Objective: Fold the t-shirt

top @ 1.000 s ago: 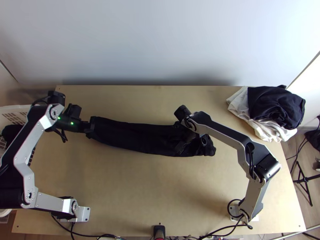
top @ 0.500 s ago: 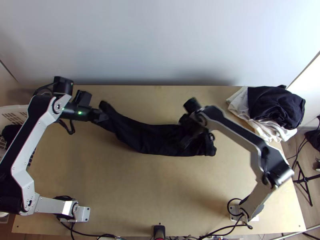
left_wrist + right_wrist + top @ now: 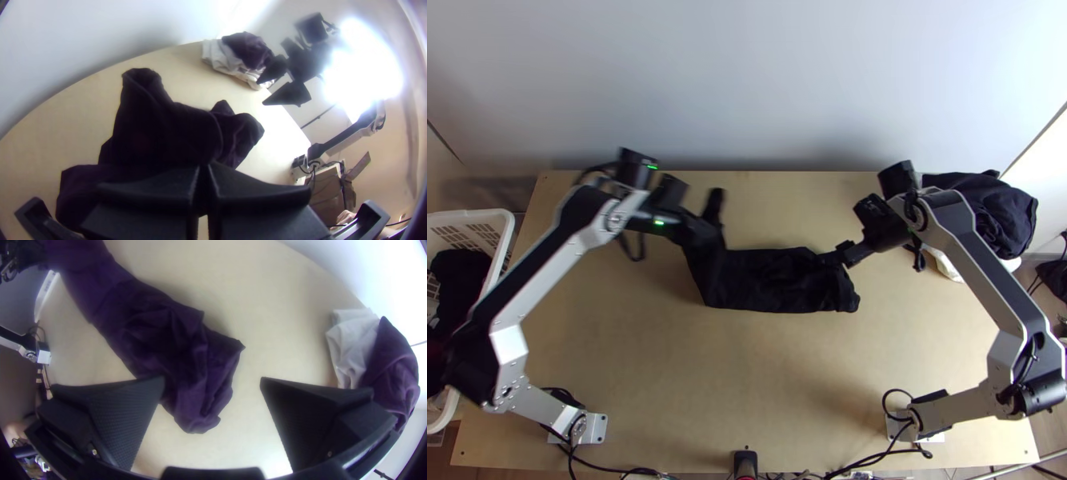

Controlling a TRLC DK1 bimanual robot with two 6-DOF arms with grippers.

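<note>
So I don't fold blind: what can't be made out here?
- Left wrist view: which part of the t-shirt the left gripper holds; its fingers cover it.
- Top view: same grip, blurred.
- Top view: part of the basket, past the left edge.
- Top view: much of the white cloth, behind the right arm.

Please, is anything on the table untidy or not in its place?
Two things: the clothes pile at the far right corner of the table is heaped loosely and seems to overhang the edge; the dark t-shirt is crumpled near the right gripper.
</note>
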